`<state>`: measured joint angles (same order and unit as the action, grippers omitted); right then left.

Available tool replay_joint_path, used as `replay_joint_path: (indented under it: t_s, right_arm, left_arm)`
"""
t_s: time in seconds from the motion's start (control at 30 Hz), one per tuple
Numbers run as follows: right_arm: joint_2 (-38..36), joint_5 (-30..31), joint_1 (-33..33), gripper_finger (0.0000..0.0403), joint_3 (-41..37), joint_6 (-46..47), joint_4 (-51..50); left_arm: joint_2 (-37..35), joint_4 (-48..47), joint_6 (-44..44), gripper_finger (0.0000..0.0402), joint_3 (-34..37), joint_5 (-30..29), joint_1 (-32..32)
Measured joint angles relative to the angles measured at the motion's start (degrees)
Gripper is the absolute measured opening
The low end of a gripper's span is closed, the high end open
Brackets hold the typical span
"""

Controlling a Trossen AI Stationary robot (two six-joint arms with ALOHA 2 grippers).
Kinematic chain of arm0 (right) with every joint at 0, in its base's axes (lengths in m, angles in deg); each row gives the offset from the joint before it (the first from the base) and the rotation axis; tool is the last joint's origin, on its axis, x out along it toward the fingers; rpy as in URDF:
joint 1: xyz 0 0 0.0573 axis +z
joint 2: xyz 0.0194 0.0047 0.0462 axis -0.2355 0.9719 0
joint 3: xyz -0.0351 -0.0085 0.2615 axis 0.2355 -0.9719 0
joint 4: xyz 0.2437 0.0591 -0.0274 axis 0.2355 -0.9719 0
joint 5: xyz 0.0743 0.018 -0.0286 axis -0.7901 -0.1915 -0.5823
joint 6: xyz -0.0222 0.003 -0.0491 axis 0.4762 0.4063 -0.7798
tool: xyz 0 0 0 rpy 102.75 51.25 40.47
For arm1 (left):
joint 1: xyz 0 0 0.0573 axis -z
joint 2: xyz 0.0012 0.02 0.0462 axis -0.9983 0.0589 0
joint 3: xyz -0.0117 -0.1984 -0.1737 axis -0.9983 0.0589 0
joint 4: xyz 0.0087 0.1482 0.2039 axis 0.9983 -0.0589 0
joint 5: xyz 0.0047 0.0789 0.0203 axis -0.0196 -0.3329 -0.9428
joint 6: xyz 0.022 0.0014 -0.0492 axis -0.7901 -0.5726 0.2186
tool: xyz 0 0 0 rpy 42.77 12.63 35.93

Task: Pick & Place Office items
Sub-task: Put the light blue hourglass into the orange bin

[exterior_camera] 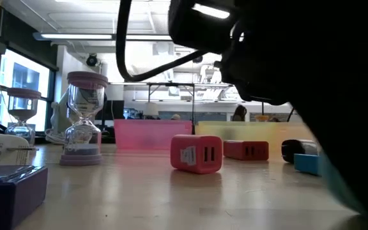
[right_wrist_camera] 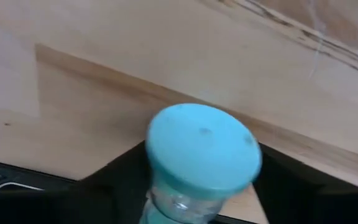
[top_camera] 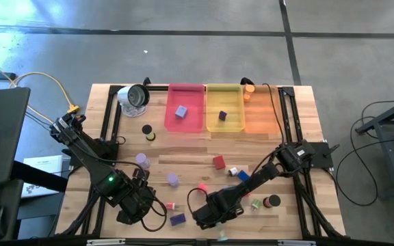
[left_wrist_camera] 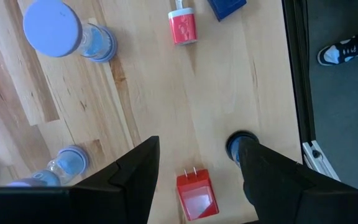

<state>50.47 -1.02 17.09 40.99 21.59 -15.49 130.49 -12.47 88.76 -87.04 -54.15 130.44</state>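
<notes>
At the near-left of the desk (top_camera: 293, 147), the left gripper (top_camera: 142, 205) is raised with its jaws open. They are well above a red plug adapter (left_wrist_camera: 196, 196) that lies on the wood. The bottom edge of the left wrist view lies just below that adapter. Beyond it stand two lavender sand timers (left_wrist_camera: 61, 31) (left_wrist_camera: 67, 165), the nearer one half hidden behind a finger (left_wrist_camera: 135, 183). A second red adapter (left_wrist_camera: 183, 28) and a blue block (left_wrist_camera: 225, 6), cut by the frame edge, lie farther on. A purple block (top_camera: 177, 219) sits between the two grippers. Just to its right, the right gripper (top_camera: 207, 213) is down at the near edge, over a teal-capped sand timer (right_wrist_camera: 201, 155). The timer stands between the jaws, but its cap hides the contact points. Whether the jaws grip it or merely flank it cannot be told. In the low view, the right arm blacks out most of the right half. Farther right lie a red block (top_camera: 218, 162) and a black disc (top_camera: 273, 201). Pink (top_camera: 185, 126), yellow (top_camera: 224, 126) and orange (top_camera: 260, 126) trays line the far edge.
</notes>
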Motion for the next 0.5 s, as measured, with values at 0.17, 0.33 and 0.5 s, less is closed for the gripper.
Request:
replay_joint_path:
  t_s: [0.17,0.33,0.5]
  right_arm:
    - [0.1,0.3,-0.1,0.0155,0.0,-1.6,0.4]
    - [0.1,0.6,-0.2,0.0155,0.0,-3.9,0.5]
    - [-0.9,3.6,-0.1,0.0155,-0.1,-3.9,-0.6]
  left_arm:
    - [0.0,-0.1,0.0,0.0212,0.0,0.0,0.0]
    - [0.0,-0.1,-0.1,0.0212,0.0,-0.2,0.0]
    - [0.0,-0.2,-0.2,0.0212,0.0,-0.8,0.0]
